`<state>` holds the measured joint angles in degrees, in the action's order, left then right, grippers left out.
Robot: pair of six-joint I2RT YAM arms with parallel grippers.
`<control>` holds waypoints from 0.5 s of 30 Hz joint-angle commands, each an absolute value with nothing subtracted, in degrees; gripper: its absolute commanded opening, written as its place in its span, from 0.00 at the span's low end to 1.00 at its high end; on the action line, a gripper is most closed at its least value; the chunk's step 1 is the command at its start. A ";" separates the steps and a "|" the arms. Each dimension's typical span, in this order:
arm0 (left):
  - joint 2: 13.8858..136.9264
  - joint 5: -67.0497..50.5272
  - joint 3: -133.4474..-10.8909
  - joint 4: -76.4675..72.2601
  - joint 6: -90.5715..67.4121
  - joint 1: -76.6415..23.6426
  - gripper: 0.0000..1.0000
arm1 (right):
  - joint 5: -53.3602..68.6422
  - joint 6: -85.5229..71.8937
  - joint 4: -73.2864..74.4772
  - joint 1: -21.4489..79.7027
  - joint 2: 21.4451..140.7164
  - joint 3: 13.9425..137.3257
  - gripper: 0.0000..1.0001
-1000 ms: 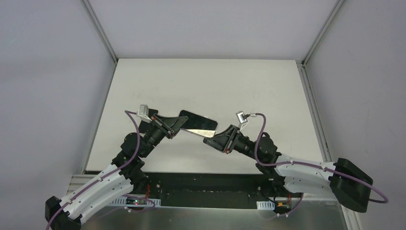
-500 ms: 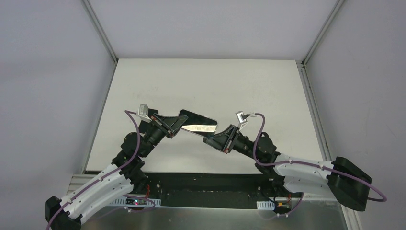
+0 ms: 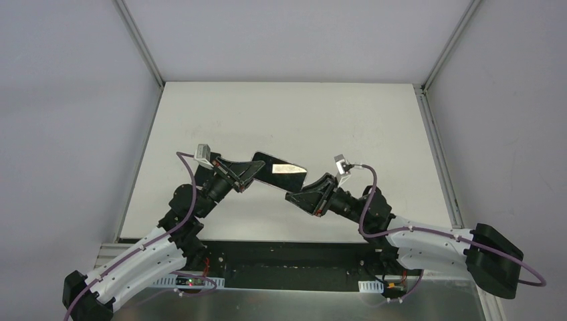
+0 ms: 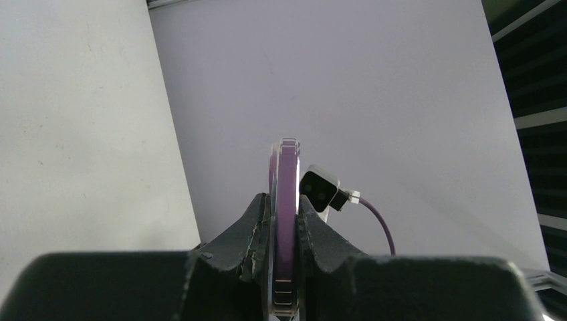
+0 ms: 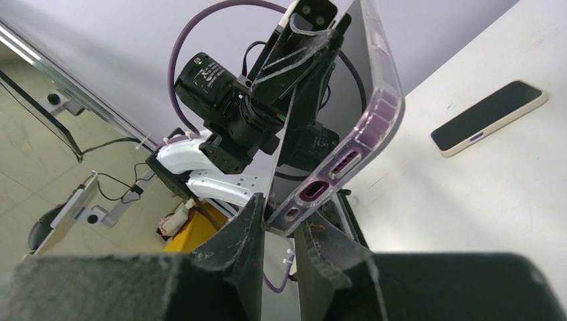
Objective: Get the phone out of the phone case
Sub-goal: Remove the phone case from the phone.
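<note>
Right jaws tightened on phone case (image 5: 382, 110).

phone case (image 5: 382, 112): upper end cut by the right wrist view's top edge; near corner buried between the fingers of the right gripper (image 5: 279, 215).
left wrist view: case edge-on, faces unseen, lower end hidden in the left gripper (image 4: 284, 204).
case contents: cannot tell.
dark slab (image 5: 488, 119) on table (image 5: 468, 200): a smartphone.

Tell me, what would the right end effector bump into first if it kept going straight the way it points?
The phone case, whose end the right end effector is gripping. Straight beyond, probably the left end effector holding the case's other end, though depth is hard to judge.
</note>
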<state>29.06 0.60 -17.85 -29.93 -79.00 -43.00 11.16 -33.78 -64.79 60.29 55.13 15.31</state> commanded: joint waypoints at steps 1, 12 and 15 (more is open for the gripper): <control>29.98 -2.15 -19.05 -33.53 -81.93 -42.67 0.00 | 12.79 -24.44 -70.58 60.31 52.57 16.26 0.12; 30.35 -2.94 -19.07 -34.44 -84.05 -42.68 0.00 | 15.00 -18.12 -70.58 60.36 51.88 16.31 0.09; 30.87 -3.83 -19.29 -34.74 -84.46 -42.69 0.00 | 15.38 -15.66 -70.58 60.33 51.59 16.35 0.07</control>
